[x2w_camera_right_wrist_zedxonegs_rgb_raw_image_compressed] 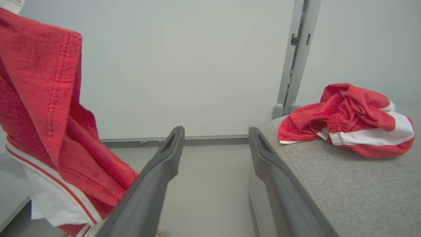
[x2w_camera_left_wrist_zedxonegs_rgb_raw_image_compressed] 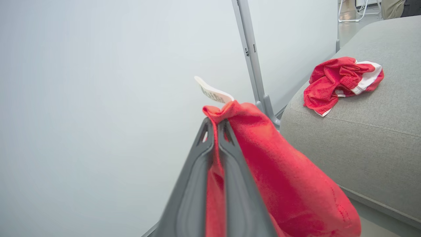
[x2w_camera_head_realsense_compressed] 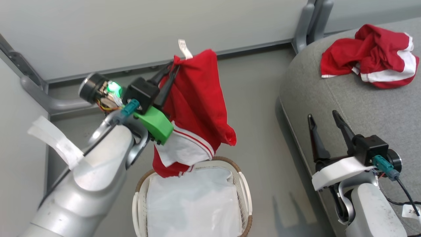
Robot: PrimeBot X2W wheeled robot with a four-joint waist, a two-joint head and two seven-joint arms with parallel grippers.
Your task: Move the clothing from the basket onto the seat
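Observation:
My left gripper (x2w_camera_head_realsense_compressed: 174, 67) is shut on the top of a red garment (x2w_camera_head_realsense_compressed: 197, 108) with white panels and a white label, which hangs above the basket (x2w_camera_head_realsense_compressed: 242, 184). The same pinched garment (x2w_camera_left_wrist_zedxonegs_rgb_raw_image_compressed: 279, 177) drapes right of my left gripper (x2w_camera_left_wrist_zedxonegs_rgb_raw_image_compressed: 215, 126) in the left wrist view. The basket holds a plain white liner (x2w_camera_head_realsense_compressed: 194, 204). A second red and white garment (x2w_camera_head_realsense_compressed: 371, 61) lies crumpled on the grey seat (x2w_camera_head_realsense_compressed: 345, 98). My right gripper (x2w_camera_head_realsense_compressed: 324, 118) stands open at the seat's near edge, nothing between its fingers. The hanging garment (x2w_camera_right_wrist_zedxonegs_rgb_raw_image_compressed: 42, 131) and the seat's garment (x2w_camera_right_wrist_zedxonegs_rgb_raw_image_compressed: 348, 120) show in the right wrist view.
Pale wall panels with grey metal posts (x2w_camera_head_realsense_compressed: 309, 23) close off the back. Grey floor (x2w_camera_head_realsense_compressed: 260, 98) lies between the basket and the seat. A white tape strip (x2w_camera_head_realsense_compressed: 56, 141) sticks out from my left forearm.

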